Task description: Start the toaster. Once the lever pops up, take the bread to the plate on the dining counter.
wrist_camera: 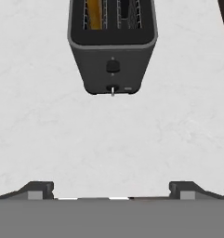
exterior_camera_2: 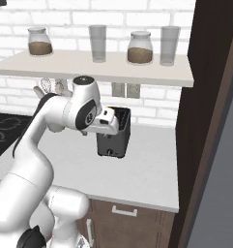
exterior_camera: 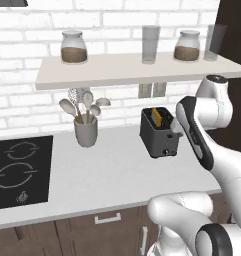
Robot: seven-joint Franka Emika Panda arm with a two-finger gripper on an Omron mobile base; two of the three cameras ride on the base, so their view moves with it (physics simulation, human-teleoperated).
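Observation:
The dark grey toaster [wrist_camera: 112,46] stands on the pale worktop, its narrow end face towards my hand. A golden slice of bread [wrist_camera: 95,14] sticks up out of its left slot, also seen as bread [exterior_camera: 157,117] from the left base. A dark lever sits on the end face, above a small knob with a pale pointer. My gripper [wrist_camera: 111,190] is open, hovering above the worktop a short way in front of that face, with nothing between its fingers [wrist_camera: 39,189]. In the right base view the hand [exterior_camera_2: 108,121] partly hides the toaster [exterior_camera_2: 115,140]. The plate and the dining counter are out of view.
A grey utensil pot [exterior_camera: 86,131] stands left of the toaster, with a black hob [exterior_camera: 19,170] further left. A shelf [exterior_camera: 132,72] with jars and glasses hangs above. A tall dark cabinet [exterior_camera_2: 210,121] closes the right side.

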